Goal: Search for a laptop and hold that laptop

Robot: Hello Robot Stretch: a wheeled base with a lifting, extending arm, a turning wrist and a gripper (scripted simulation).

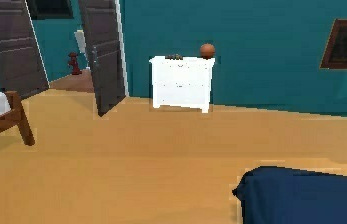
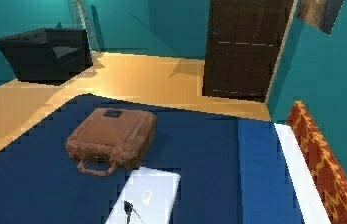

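A flat silver-white laptop [image 2: 146,197], lid down, lies on the dark blue bed [image 2: 211,165] near the arm side view's bottom edge. A small dark mark sits on its near left corner. Just beyond it on the same bed rests a brown carry case [image 2: 111,138] with a handle facing the laptop.
The bed's corner [image 1: 301,195] shows at the forward view's bottom right. Ahead over wooden floor stand a white dresser [image 1: 182,82] with an orange ball [image 1: 208,50], an open dark door [image 1: 103,50] and a wooden bed end [image 1: 11,112]. Beyond the blue bed stand a dark armchair [image 2: 43,50] and a dark door [image 2: 243,48].
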